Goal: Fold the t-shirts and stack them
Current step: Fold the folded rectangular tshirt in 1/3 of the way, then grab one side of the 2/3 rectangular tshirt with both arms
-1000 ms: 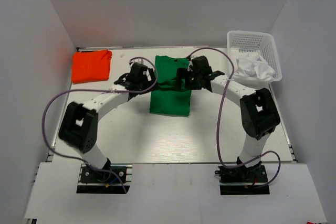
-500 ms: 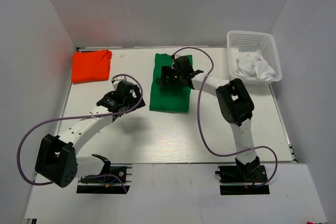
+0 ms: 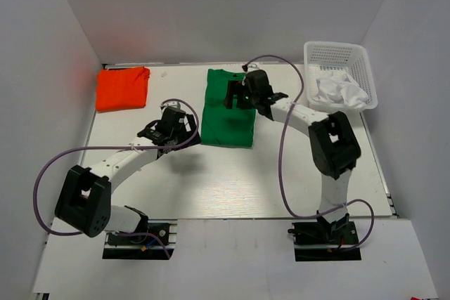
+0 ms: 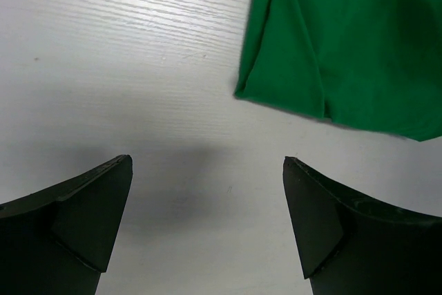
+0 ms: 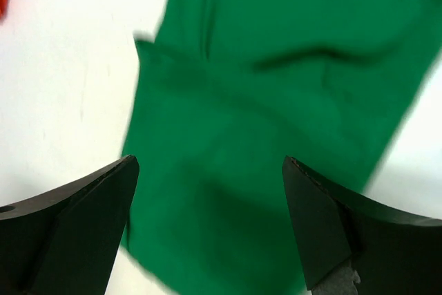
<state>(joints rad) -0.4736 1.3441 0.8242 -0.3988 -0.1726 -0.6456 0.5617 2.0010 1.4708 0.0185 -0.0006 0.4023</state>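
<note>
White table (image 3: 232,180) bears a green t-shirt (image 3: 226,114); left gripper (image 4: 207,164) beside it, right gripper (image 5: 209,162) above, both jaws spread.

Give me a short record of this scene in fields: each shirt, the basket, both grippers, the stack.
green t-shirt: folded long, flat on the table
orange t-shirt: folded, far left corner, apart
white mesh basket: far right, holds white cloth
left gripper: open, over bare table by green t-shirt's corner
right gripper: open, above green t-shirt
stack: not yet made
</note>
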